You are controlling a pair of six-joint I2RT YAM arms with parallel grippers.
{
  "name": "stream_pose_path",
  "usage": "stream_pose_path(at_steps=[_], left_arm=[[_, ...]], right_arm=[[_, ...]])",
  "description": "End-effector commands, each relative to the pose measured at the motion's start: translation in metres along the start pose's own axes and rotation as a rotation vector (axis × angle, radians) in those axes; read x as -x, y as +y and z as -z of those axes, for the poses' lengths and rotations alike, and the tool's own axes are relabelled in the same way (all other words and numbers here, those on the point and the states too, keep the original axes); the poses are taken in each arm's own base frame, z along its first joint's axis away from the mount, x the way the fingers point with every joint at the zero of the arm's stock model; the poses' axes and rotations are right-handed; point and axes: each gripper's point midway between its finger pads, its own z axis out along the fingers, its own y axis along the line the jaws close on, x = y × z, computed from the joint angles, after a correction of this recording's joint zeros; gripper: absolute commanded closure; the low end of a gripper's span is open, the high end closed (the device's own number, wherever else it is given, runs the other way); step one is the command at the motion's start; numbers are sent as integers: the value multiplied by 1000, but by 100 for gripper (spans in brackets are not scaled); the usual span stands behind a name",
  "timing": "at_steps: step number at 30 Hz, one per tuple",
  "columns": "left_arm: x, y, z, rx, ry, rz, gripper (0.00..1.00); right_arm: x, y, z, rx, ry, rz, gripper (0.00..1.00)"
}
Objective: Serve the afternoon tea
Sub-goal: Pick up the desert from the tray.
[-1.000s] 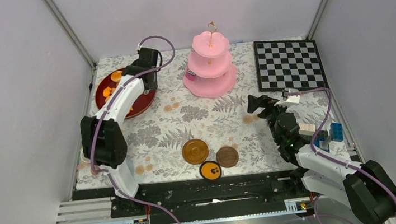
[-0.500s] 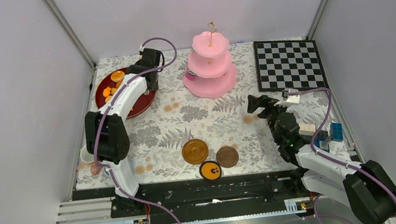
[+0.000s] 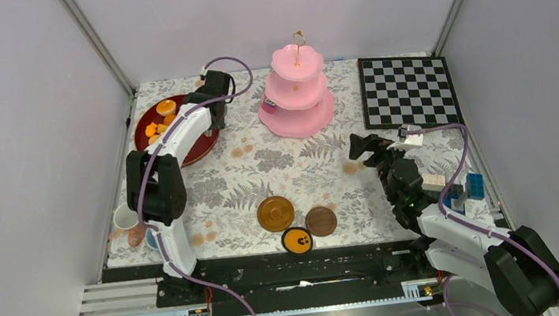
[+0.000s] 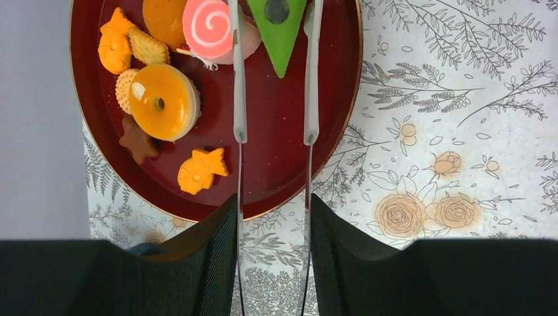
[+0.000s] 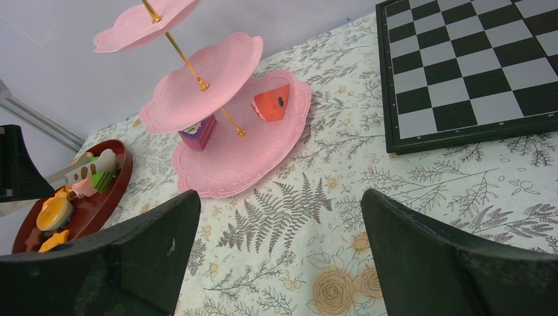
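My left gripper point(image 4: 273, 204) is shut on a pair of metal tongs point(image 4: 239, 99). The tongs' tips straddle a green wedge pastry point(image 4: 278, 26) over the dark red tray point(image 4: 283, 145). I cannot tell whether the wedge is lifted. The tray also holds an orange ring cake point(image 4: 163, 102), a pink swirl point(image 4: 209, 23), an orange fish point(image 4: 201, 170) and a brown star biscuit point(image 4: 137, 139). The pink cake stand point(image 3: 300, 120) carries a red wedge point(image 5: 272, 103) and a purple pastry point(image 5: 197, 131) on its bottom tier. My right gripper point(image 5: 279, 210) hangs open and empty over the cloth.
Two brown saucers point(image 3: 275, 213) point(image 3: 320, 221) and a dark disc with an orange face point(image 3: 298, 240) lie near the front edge. A white cup point(image 3: 124, 218) stands at the left edge. At the back right is the chessboard point(image 3: 408, 91), with a block pile point(image 3: 463, 189) at the right.
My left arm has swung a little to the right over the red tray, uncovering the white cup at the left edge. The right arm has not moved.
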Motion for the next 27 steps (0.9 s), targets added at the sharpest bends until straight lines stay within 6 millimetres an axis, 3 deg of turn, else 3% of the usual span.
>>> stream_pose_path(at_steps=[1,8,17,27], left_arm=[[28,3,2,23,-81,29,60],[31,6,6,28,-94,39,74],[41,23,34,53,-158,68,90],[44,33,60,62,-194,75,97]], right_arm=[[15,3,-2,10,-57,-15,0],[15,3,-2,11,-57,-19,0],[15,4,-2,14,-55,-20,0],[14,4,-2,14,-51,-20,0]])
